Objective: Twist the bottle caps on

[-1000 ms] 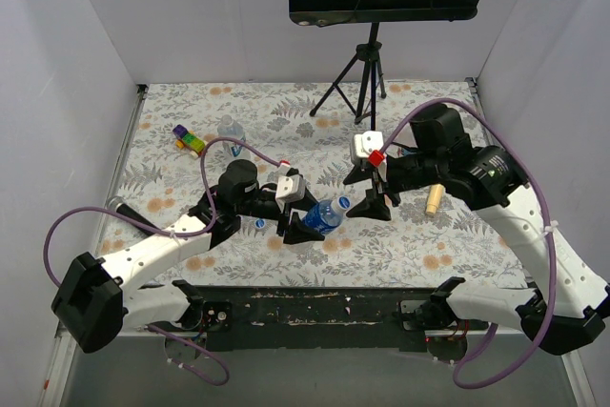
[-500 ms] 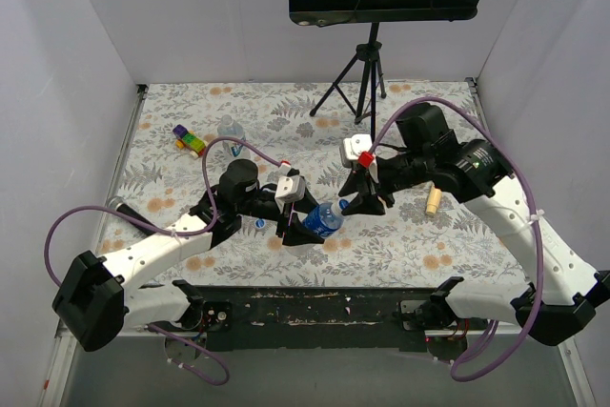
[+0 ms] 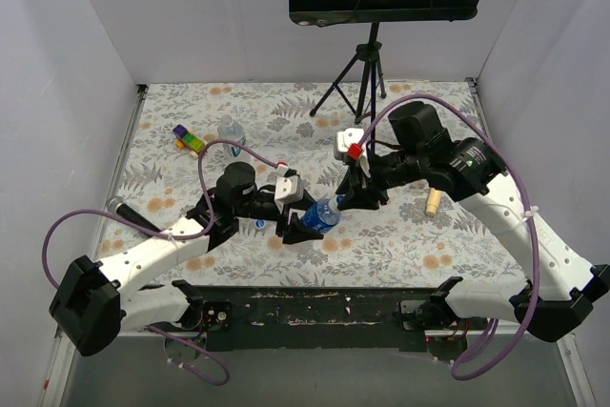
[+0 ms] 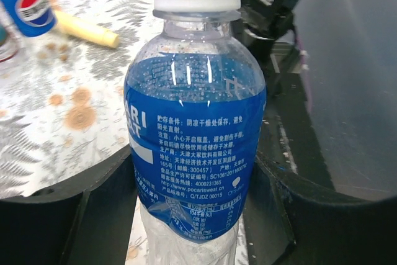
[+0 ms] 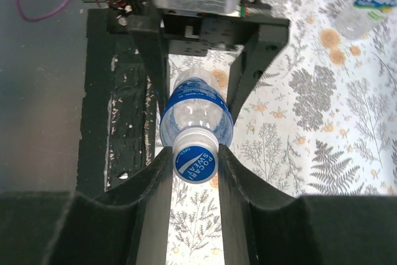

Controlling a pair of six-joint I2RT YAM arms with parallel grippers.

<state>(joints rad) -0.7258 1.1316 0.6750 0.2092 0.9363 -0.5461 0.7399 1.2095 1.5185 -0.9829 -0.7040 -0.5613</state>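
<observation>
Here, near the middle of the flower-patterned desk (image 3: 419, 121), my two arms meet over one small clear bottle (image 4: 195, 153) with a blue label. My left end effector (image 3: 305, 226) is grasping that bottle around its labelled body, one dark finger on each side, with the neck pointing toward my right arm. A cap (image 5: 193, 162), blue and white on top, sits on the bottle's neck. My right end effector (image 5: 193, 152) is clenched on this cap, with a finger pressed against each side of its rim, as the right wrist view shows looking straight down the bottle's length. In the left wrist view the cap appears whitish at the top of the picture, above the clear shoulder of the bottle. A second bottle (image 3: 230, 131) stands upright well apart, toward the far left of the desk, near a multicoloured toy block (image 3: 189, 141). A third bottle (image 4: 28, 4), with a round red, white and blue logo, shows at the top left corner of the left wrist view, near a tan stick (image 3: 433, 201) that lies on the desk beside my right arm. A loose cap (image 3: 260, 224), small and blue, lies on the desk just beside my left end effector. A black music stand (image 3: 360, 73) on a tripod stands at the far side.
</observation>
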